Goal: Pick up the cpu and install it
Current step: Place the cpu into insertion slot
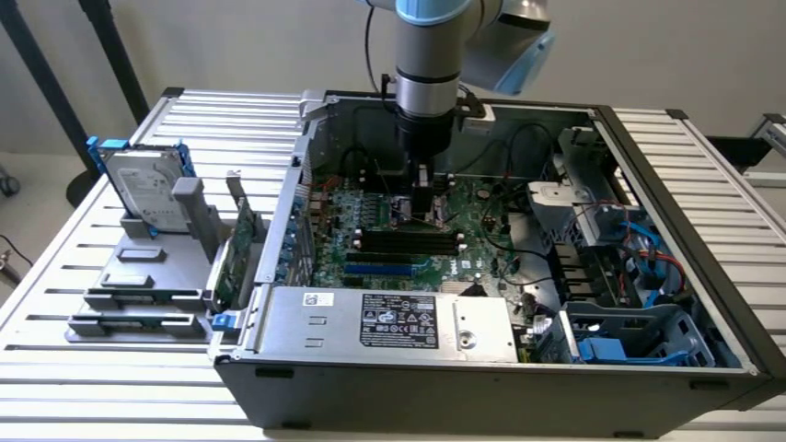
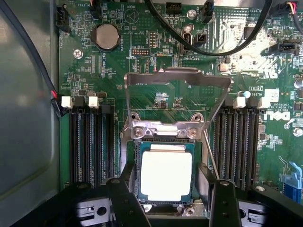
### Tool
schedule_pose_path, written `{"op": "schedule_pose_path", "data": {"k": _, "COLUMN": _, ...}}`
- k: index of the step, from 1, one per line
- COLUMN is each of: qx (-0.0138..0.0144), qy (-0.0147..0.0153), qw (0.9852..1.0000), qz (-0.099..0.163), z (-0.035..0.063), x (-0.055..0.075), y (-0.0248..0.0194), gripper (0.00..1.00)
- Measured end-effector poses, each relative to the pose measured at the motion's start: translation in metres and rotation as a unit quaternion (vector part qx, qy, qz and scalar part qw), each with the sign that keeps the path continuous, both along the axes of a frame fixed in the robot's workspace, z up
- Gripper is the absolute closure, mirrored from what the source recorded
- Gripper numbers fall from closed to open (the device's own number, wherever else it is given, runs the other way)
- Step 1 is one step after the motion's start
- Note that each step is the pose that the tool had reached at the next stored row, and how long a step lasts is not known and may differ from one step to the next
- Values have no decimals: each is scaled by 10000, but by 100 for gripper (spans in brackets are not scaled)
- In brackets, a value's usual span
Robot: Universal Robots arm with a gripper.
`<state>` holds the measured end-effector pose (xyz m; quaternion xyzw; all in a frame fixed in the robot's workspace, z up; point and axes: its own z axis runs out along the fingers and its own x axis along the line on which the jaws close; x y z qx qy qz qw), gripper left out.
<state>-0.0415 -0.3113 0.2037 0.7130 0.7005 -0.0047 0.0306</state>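
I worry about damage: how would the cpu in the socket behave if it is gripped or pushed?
Probably stiff: the cpu is a flat square with a metal top. Likely slippery, since that top looks smooth and shiny. A sideways push would hardly move it, I think, because it lies inside the socket frame.

A: We see the frame edge cut off the black gripper fingers, and they cover the silver metal socket bracket's lower sides.

B: Outside, the grey-and-blue robot arm runs off the top, and its tip's too small for us to read.
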Motion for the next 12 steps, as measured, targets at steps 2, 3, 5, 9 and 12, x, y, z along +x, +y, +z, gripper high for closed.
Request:
{"op": "schedule_pose_path", "data": {"k": 2, "qx": 0, "qy": 0, "qw": 10000, "qz": 0, "z": 57, "x": 0, "y": 0, "gripper": 37}}
{"op": "schedule_pose_path", "data": {"k": 3, "qx": 1, "qy": 0, "qw": 10000, "qz": 0, "z": 88, "x": 0, "y": 0, "gripper": 37}}
{"op": "schedule_pose_path", "data": {"k": 5, "qx": 0, "qy": 0, "qw": 10000, "qz": 1, "z": 127, "x": 0, "y": 0, "gripper": 37}}
{"op": "schedule_pose_path", "data": {"k": 9, "qx": 1, "qy": 0, "qw": 10000, "qz": 4, "z": 175, "x": -9, "y": 0, "gripper": 37}}
{"op": "schedule_pose_path", "data": {"k": 12, "qx": 1, "qy": 0, "qw": 10000, "qz": 15, "z": 183, "x": -28, "y": 0, "gripper": 37}}
